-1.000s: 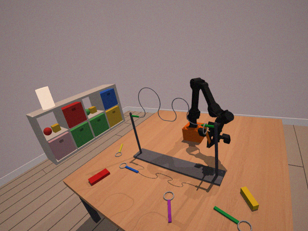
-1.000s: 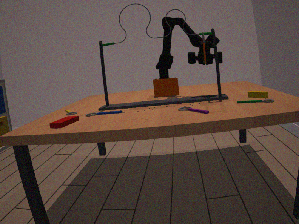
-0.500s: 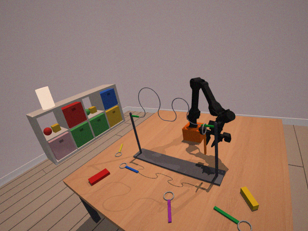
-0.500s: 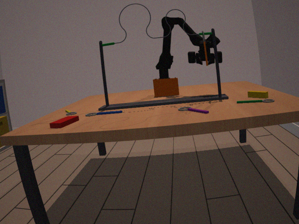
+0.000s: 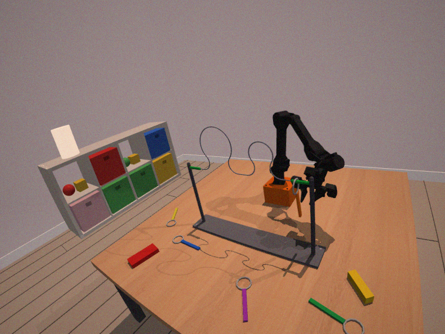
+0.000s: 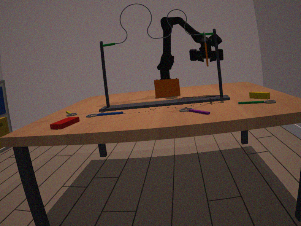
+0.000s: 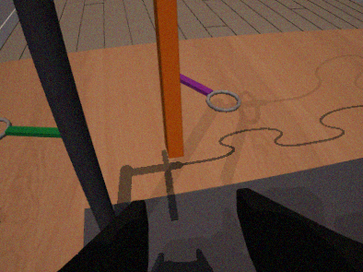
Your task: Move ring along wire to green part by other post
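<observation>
The ring [image 5: 293,186] [image 6: 204,37] hangs on the green part [image 5: 304,182] [image 6: 210,33] beside the right post [image 5: 312,219] [image 6: 218,67] [image 7: 60,87], with the wire through it. Its orange handle [image 5: 299,206] [image 6: 206,53] [image 7: 169,73] hangs down, slightly tilted. My gripper [image 5: 307,201] [image 6: 206,60] [image 7: 192,206] is open and empty, on the robot-base side of the handle. In the wrist view the handle is beyond the fingertips, not between them. The other green part [image 5: 194,168] [image 6: 108,44] is at the left post [image 5: 196,197] [image 6: 104,77].
The thin grey wire [image 5: 230,152] [image 6: 151,17] loops between the posts, above the dark base plate [image 5: 237,231] [image 6: 140,105]. The right post stands close to my gripper. Loose rings with coloured handles, a red block [image 5: 142,255] and a yellow block [image 5: 359,287] lie on the table.
</observation>
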{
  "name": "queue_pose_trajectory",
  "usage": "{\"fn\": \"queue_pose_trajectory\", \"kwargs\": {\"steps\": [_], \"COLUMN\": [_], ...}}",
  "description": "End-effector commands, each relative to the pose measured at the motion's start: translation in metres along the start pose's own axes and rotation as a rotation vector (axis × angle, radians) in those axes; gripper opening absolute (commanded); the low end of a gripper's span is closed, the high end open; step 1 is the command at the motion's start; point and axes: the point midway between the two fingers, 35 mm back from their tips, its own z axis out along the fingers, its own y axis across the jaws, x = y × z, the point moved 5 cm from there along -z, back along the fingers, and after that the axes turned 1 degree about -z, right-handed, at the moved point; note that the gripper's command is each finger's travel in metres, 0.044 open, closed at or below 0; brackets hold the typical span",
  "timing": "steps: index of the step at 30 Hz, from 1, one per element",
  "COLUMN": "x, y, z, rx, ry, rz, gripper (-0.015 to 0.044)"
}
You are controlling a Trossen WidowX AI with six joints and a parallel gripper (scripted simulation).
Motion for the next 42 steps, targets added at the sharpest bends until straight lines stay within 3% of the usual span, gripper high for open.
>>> {"fn": "queue_pose_trajectory", "kwargs": {"steps": [1,14,20,25,42], "x": [-0.001,-0.001,0.000,-0.001,-0.001], "y": [0.000,0.000,0.000,-0.001,-0.001], "z": [-0.001,-0.001,-0.049,-0.051,-0.051], "rx": [0.002,0.002,-0.001,-0.001,-0.001], "ry": [-0.004,-0.004,0.000,0.000,0.000], "rz": [0.004,0.004,0.001,0.001,0.001], "gripper": [0.0160,0.0160,0.0317,0.0440,0.0440]}}
